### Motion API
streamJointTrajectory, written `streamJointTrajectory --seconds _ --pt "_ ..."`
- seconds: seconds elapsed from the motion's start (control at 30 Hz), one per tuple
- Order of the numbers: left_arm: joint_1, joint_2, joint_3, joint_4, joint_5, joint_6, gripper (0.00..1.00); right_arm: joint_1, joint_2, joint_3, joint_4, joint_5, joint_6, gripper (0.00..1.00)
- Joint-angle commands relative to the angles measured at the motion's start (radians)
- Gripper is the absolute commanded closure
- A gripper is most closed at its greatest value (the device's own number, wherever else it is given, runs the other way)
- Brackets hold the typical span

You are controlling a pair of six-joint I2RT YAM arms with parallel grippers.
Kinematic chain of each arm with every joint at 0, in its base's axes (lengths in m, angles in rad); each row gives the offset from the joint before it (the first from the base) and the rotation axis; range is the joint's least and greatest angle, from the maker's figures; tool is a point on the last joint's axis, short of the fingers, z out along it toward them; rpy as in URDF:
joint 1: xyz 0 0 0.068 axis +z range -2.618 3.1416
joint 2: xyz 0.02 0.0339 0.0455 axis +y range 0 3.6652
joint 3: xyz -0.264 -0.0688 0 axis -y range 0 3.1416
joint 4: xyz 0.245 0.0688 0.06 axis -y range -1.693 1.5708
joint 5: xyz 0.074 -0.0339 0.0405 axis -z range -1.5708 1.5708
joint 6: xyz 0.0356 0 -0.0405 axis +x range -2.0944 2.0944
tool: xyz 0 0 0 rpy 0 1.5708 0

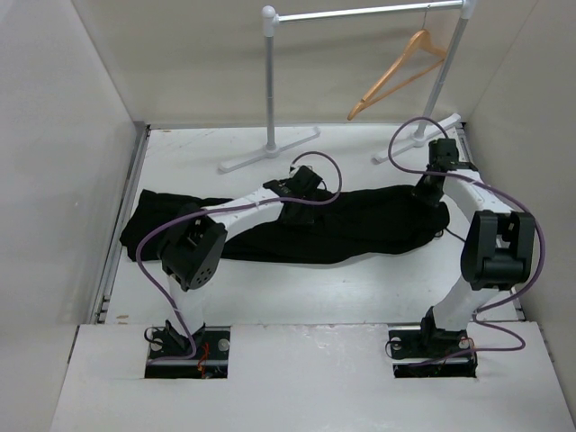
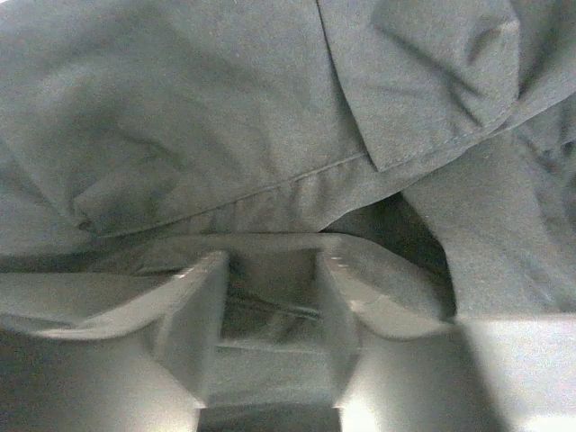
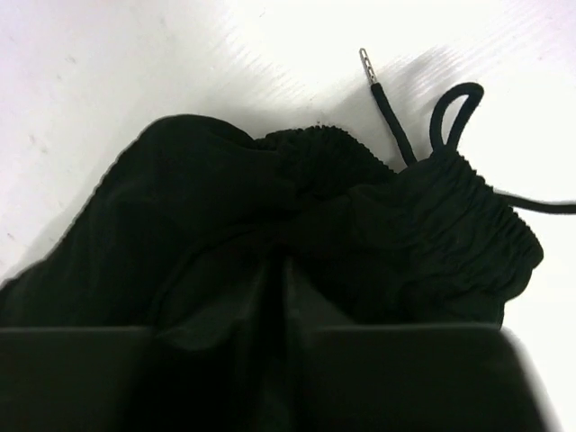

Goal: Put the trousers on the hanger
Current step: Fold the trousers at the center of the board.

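Soft, even light fills the overhead view, with faint shadows on the white bench (image 1: 297, 288). The left wrist view is grainy and washed out, the left end effector (image 2: 270, 263) blurred. The right wrist view shows the bench glaring white and the trousers (image 3: 297, 243) nearly featureless black.

The trousers (image 1: 306, 229) lie stretched left to right across the middle of the table (image 1: 360, 288). Behind them, at the far edge, stands the rail (image 1: 360, 13), with the hanger (image 1: 400, 72) hanging from its right part. The left gripper (image 1: 301, 193) is on the trousers' middle and the right gripper (image 1: 430, 184) at their right end.
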Motion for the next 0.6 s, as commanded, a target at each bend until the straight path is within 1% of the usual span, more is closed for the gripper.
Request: streamJointTrajectory --seconds 0.0,0.07,0.13,0.2,0.4,0.47,0.57 --pt "-0.005 0.001 0.030 -0.017 -0.002 -0.019 0.68 0.011 -0.010 0.029 0.021 -0.016 0.007 0.92" --pt "-0.005 -0.013 0.030 -0.017 -0.015 -0.025 0.84 0.009 -0.033 0.029 0.023 -0.005 0.020 0.96" --pt "-0.005 -0.042 0.027 -0.011 -0.041 -0.036 0.92 0.008 -0.059 0.032 0.026 0.002 0.027 0.98" --pt "-0.005 -0.076 0.027 -0.008 -0.058 -0.045 0.95 0.008 -0.096 0.035 0.030 0.015 0.041 0.99" --pt "-0.010 -0.151 0.021 -0.005 -0.085 -0.083 0.99 -0.002 -0.166 0.060 0.035 0.036 0.066 1.00" --pt "-0.005 -0.162 0.022 0.000 -0.108 -0.094 0.99 -0.011 -0.165 0.070 0.046 0.047 0.069 1.00" --pt "0.013 -0.151 0.045 0.011 -0.136 -0.096 1.00 -0.028 -0.104 0.095 0.072 0.045 0.069 0.99"
